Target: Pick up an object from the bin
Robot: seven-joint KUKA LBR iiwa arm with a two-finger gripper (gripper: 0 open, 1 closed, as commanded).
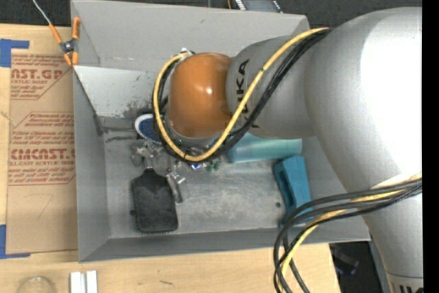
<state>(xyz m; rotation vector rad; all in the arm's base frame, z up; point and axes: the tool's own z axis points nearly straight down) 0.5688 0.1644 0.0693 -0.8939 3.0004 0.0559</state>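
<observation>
pincer (162, 167) low in bin (89, 182) — just beside black pad (153, 206) (lower left).

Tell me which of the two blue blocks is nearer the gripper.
The paler turquoise block, partly under the arm; the deeper blue block lies farther right, angled.

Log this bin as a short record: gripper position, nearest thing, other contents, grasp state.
gripper: low in the left half of the grey bin, under the orange wrist cover
nearest thing: black flat pad, just below the gripper in the view, by the bin's near wall
also close: blue and white round thing, partly hidden by the wrist
right of gripper: pale teal block; blue block
grasp: cannot tell
</observation>
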